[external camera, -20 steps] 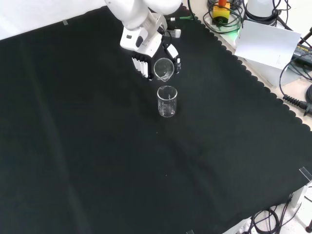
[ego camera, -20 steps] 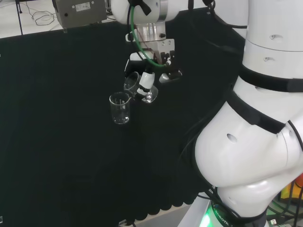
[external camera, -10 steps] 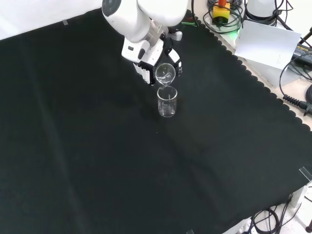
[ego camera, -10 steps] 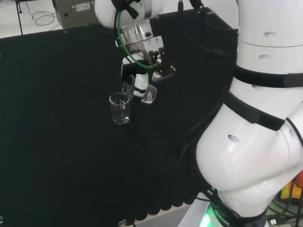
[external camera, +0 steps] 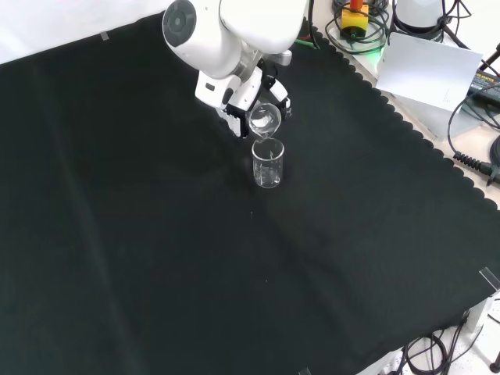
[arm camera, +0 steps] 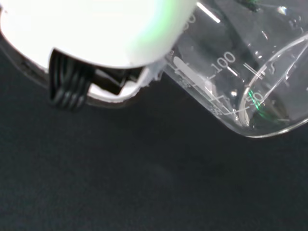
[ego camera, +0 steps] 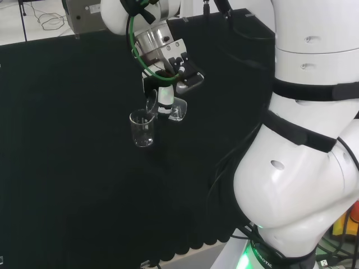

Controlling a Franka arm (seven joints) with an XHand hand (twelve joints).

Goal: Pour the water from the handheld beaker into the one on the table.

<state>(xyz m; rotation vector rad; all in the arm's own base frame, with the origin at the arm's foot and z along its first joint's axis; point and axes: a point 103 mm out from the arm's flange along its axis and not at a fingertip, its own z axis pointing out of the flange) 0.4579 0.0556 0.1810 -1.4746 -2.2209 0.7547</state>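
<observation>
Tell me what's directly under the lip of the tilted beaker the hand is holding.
The standing beaker sits on the black cloth, its open mouth just under the held beaker's lip. The hand grips the held one. Clear glass hides any stream or water level.

Hand (external camera: 238,105) tipped sideways, fingers curled, w/ arm overhead.

The tabletop (external camera: 156,234) wears plain black cloth, its far edge cut in small scallops. Both beakers are colourless clear glass: the standing beaker (external camera: 267,163) shows faint white marks, and the tilted beaker (arm camera: 240,77) carries white scale lines and numerals (with a green glint near its base). The hand (external camera: 238,105) is white with black finger segments. The arm (ego camera: 303,168) is glossy white with black bands, and a green cable (ego camera: 137,53) loops beside the wrist.
</observation>
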